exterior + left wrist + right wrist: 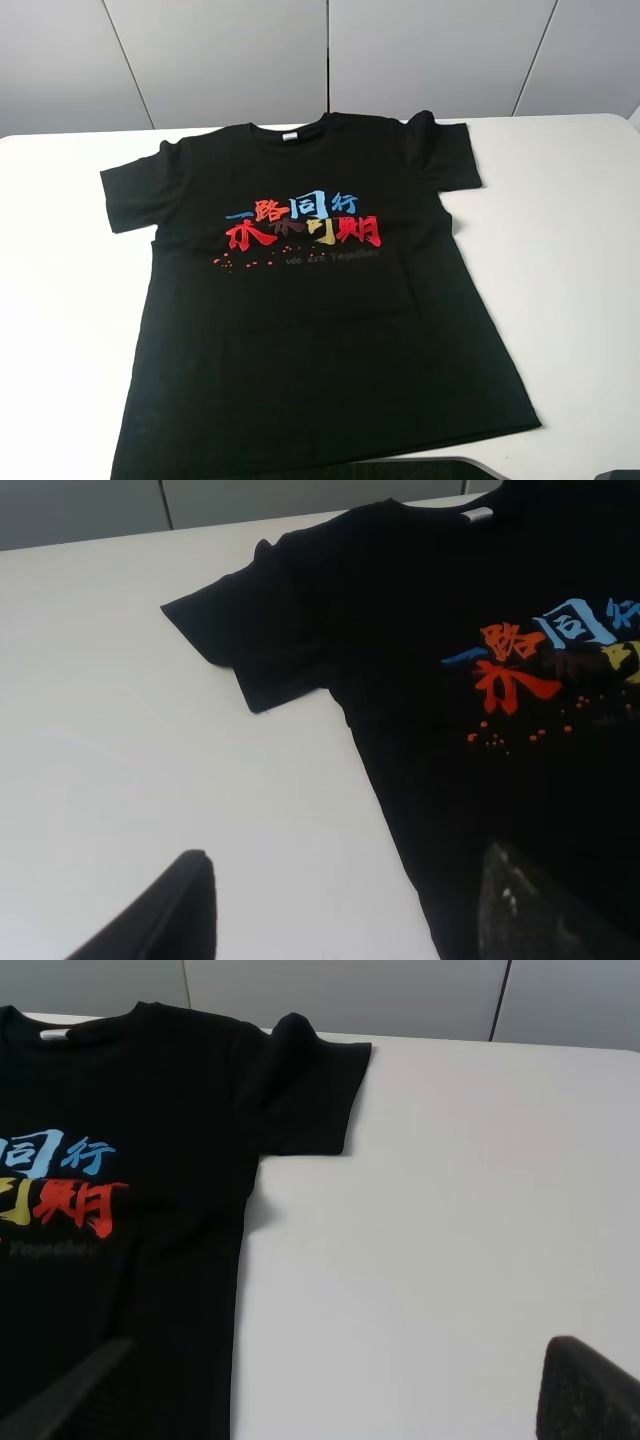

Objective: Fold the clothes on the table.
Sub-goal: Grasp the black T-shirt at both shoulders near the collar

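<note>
The black T-shirt [320, 320] lies flat and face up on the white table [570, 250], collar at the far side, both sleeves spread. Its red, blue and yellow characters [300, 222] and red dots show on the chest. The shirt also shows in the left wrist view [450, 590] and the right wrist view [150, 1110]. My left gripper [345, 855] is open and empty above the shirt's left side edge, nearer than the left sleeve [250, 630]. My right gripper [345, 1345] is open and empty above the right side edge, nearer than the right sleeve [310, 1090].
Bare white table lies on both sides of the shirt [60, 300]. A grey panelled wall [320, 50] stands behind the table's far edge. Dark arm parts [420, 468] show at the bottom edge of the high view.
</note>
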